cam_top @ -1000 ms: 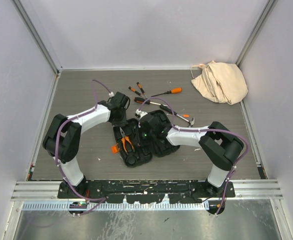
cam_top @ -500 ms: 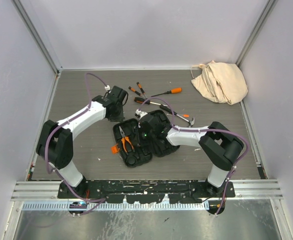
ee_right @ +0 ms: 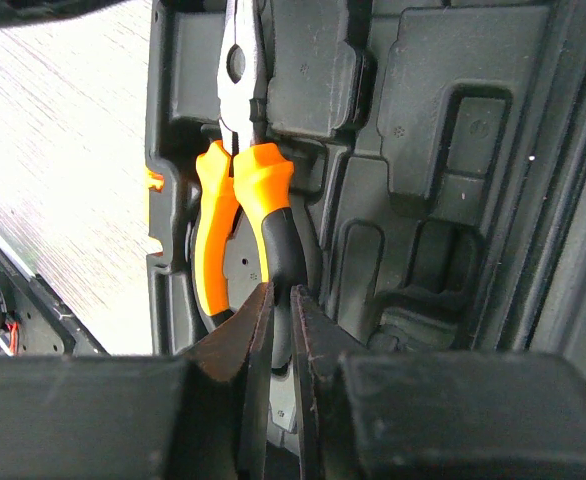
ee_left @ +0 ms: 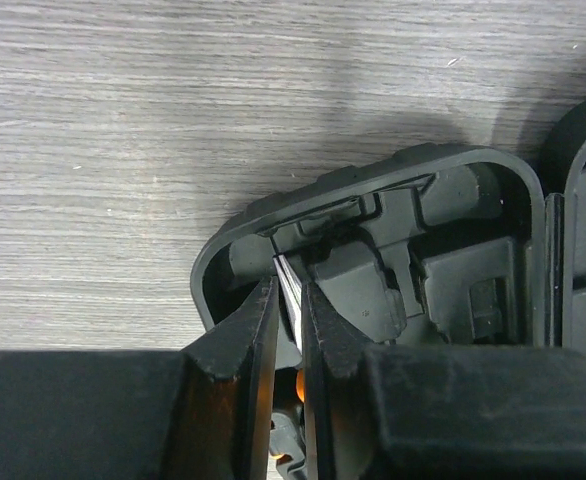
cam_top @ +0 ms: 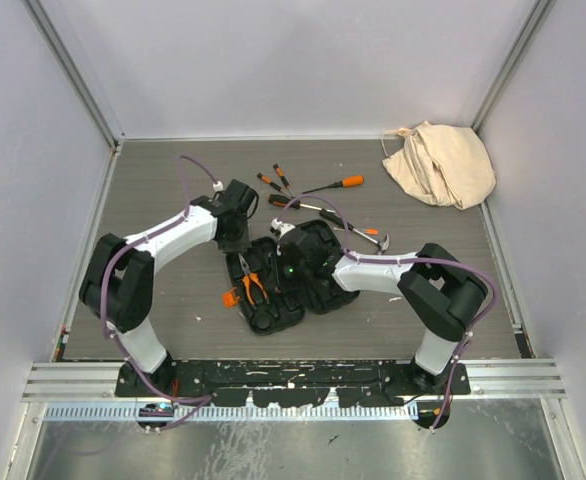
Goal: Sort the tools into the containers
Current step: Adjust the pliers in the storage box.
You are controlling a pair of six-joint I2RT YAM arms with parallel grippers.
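The left gripper (ee_left: 290, 292) reaches down over the far left corner of the black tool case (cam_top: 271, 320). Its jaws stand a narrow slit apart, and the metal nose of the pliers (ee_right: 248, 175) shows in that slit. I cannot tell whether they pinch it. The case lies open and flat on the counter (cam_top: 153, 180), near the middle and between the two arms, moulded slots upward. The orange-handled pliers lie in its left half, nose toward the far end. The right gripper (ee_right: 282, 300) hangs over the case. Its jaws are almost together just above one pliers handle; I cannot tell if they grip it. Beyond the case lie loose screwdrivers (cam_top: 348, 182), with a small hammer (cam_top: 375, 238) to its right. A beige cloth bag (cam_top: 441, 163) sits in the far right corner.
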